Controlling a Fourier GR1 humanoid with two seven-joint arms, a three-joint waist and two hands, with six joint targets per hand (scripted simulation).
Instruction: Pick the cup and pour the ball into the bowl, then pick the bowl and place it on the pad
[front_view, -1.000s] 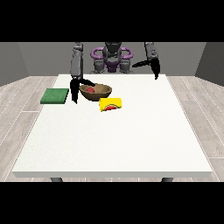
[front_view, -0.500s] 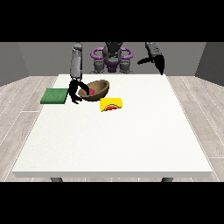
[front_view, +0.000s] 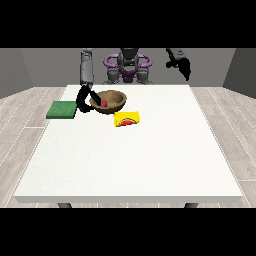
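A brown wooden bowl (front_view: 111, 101) is seen tilted, its open mouth turned up and towards the camera, with a small red object (front_view: 104, 102) visible inside near its left wall. The bowl is held off level at the far left part of the white table (front_view: 150, 160), close to the table's far edge. Its left rim is grasped by the black hand at the view's left (front_view: 85, 101), whose fingers are curled round the rim; whether the bowl's base touches the table cannot be told.

A flat green pad (front_view: 62, 109) lies at the table's left edge, just beside that hand and apart from the bowl. A yellow block with a red and green mark (front_view: 127, 119) lies just in front of the bowl on the near right side, almost touching its lower wall.

The hand at the view's right (front_view: 184, 66) is raised above the far right corner of the table, well apart from everything on it; its fingers hang downward, and nothing is seen in it, but whether they are clenched or released cannot be told.

The robot's torso, with purple rings (front_view: 128, 62), is seen behind the far edge. The near half of the table and its whole right side carry nothing, so wide room is left there. Little room is left between bowl, pad and yellow block.
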